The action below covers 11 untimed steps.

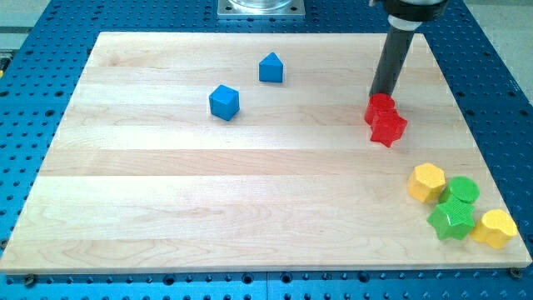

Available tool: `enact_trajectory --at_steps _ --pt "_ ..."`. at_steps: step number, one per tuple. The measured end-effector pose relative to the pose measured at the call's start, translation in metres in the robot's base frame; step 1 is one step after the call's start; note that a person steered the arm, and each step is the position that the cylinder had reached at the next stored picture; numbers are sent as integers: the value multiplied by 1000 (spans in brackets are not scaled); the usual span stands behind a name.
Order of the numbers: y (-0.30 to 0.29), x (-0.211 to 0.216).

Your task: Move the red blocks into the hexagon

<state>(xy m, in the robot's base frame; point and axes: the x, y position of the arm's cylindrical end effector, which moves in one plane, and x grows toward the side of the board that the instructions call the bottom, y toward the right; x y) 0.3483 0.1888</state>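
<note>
Two red blocks touch each other at the board's right. The upper one [380, 107] looks rounded; the lower one [389, 127] is star-shaped. My tip [381, 94] stands just above the upper red block, at its top edge, touching or nearly touching it. The dark rod rises from there to the view's top right. A yellow hexagon block [426, 182] lies lower right, below the red blocks.
A blue cube [224, 102] and a blue house-shaped block [271, 68] lie upper middle. At the lower right corner sit a green round block [460, 192], a green star [451, 220] and a second yellow block [495, 228]. The wooden board [166, 208] rests on a blue perforated table.
</note>
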Motion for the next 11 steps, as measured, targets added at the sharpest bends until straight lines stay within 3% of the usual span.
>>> enact_trajectory --at_steps 1,4,6,7,9,11 --pt "-1 -12" --pt "-25 47" --pt "-15 15" --pt "-15 26" --pt "-15 93" --pt "-15 96"
